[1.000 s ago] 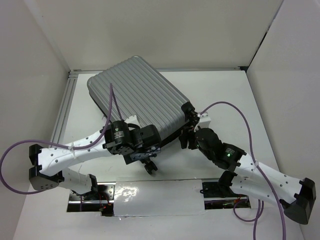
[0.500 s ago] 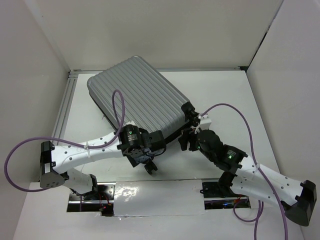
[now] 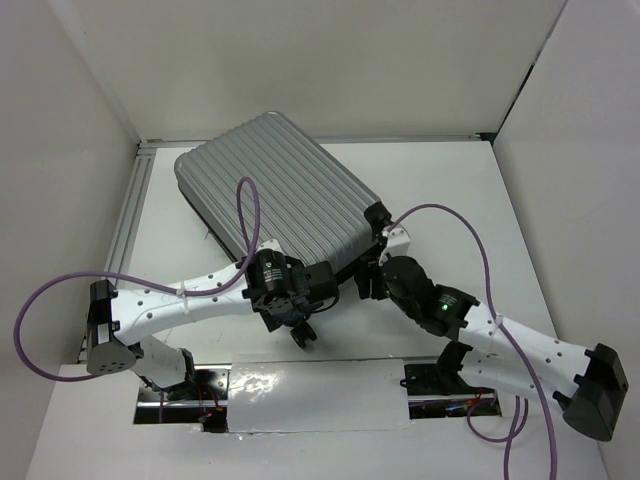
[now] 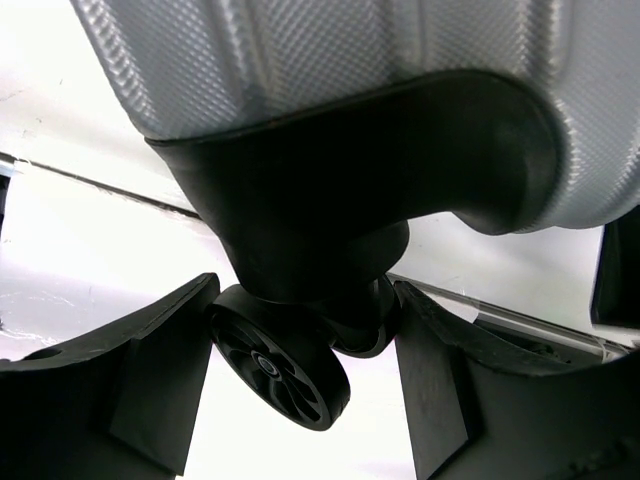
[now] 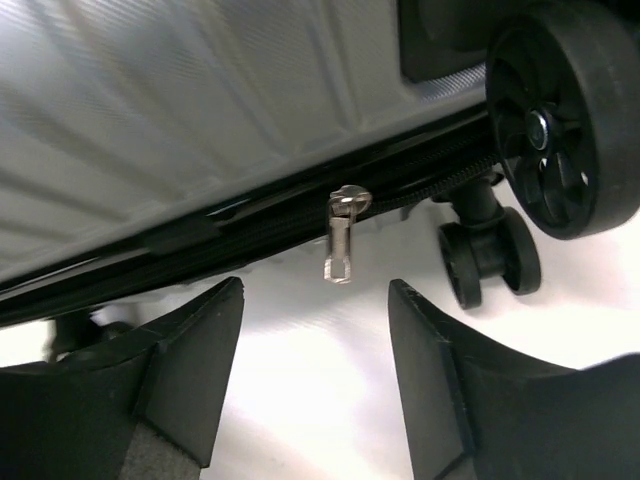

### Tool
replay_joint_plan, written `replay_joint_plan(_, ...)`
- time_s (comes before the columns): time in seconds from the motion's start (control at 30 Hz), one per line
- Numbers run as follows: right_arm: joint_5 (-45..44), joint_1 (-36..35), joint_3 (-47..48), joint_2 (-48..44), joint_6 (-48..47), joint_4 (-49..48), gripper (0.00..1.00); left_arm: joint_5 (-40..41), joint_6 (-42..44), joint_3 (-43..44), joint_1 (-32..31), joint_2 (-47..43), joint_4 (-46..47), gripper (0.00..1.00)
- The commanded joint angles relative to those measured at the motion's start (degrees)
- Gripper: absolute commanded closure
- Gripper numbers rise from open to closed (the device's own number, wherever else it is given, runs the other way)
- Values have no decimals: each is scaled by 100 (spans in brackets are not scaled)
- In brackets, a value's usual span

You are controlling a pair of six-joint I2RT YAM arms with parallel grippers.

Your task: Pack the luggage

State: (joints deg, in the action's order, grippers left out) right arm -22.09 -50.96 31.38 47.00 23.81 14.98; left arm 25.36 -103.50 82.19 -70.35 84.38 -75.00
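Observation:
The luggage (image 3: pixel 275 190) lies shut on the table, ribbed silver shell up. My left gripper (image 3: pixel 305 318) is at its near corner. In the left wrist view the left gripper (image 4: pixel 305 300) has one finger against each side of the black twin caster wheel (image 4: pixel 280 365), under the shell (image 4: pixel 300 60). My right gripper (image 3: pixel 368 280) is at the near right edge. There the right gripper (image 5: pixel 315 290) stands open, just below a silver zipper pull (image 5: pixel 340 240) hanging from the black zip line. Nothing sits between its fingers. Another black wheel (image 5: pixel 560 130) shows at the upper right.
White walls enclose the table on three sides. An aluminium rail (image 3: pixel 125 230) runs along the left edge. A white taped plate (image 3: pixel 310 395) covers the near edge between the arm bases. Purple cables (image 3: pixel 470 240) loop above both arms.
The left arm has lowered slightly and its jaws have narrowed onto the corner wheel. The right gripper has shifted slightly left along the zip edge.

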Motion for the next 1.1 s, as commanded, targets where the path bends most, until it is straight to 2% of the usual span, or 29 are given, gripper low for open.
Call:
replay_joint_plan(0.0, -454, 25, 132, 300, -88, -329, 35, 250, 94, -62, 3, 44, 223, 100)
replay_joint_plan(0.13, -656, 25, 132, 494, -87, -654, 45, 250, 347, -186, 3, -9, 372, 100)
replay_joint_plan(0.37, -657, 25, 184, 739, -421, -1191, 48, 302, 559, -239, 3, -9, 478, 100)
replay_joint_plan(0.43, -726, 25, 246, 880, -482, -1191, 58, 302, 559, -239, 3, -9, 478, 100)
replay_joint_plan(0.5, -867, 25, 298, 942, -483, -1191, 72, 355, 612, -292, 3, -9, 478, 100)
replay_joint_plan(0.53, -868, 25, 299, 942, -483, -1191, 90, 355, 612, -292, 3, -61, 478, 100)
replay_joint_plan(0.57, -1059, 25, 299, 942, -361, -1095, 100, 355, 542, -361, 3, -62, 478, 100)
replay_joint_plan(0.7, -1587, 25, 238, 811, -70, -901, 100, 355, 200, -589, 3, -255, 144, 100)
replay_joint_plan(0.83, -2492, 86, 114, 661, 579, -734, 100, 355, -108, -880, 3, -562, -58, 100)
replay_joint_plan(0.93, -3020, 419, 62, 608, 1282, -506, 100, 285, -327, -1047, 3, -642, -338, 100)
replay_joint_plan(1.0, -3153, 735, -183, 608, 1625, -741, 100, 224, -328, -1284, 3, -861, -340, 100)
replay_joint_plan(1.07, -2917, 1191, -403, 513, 1687, -1310, 100, 153, -460, -1547, 3, -1089, -340, 100)
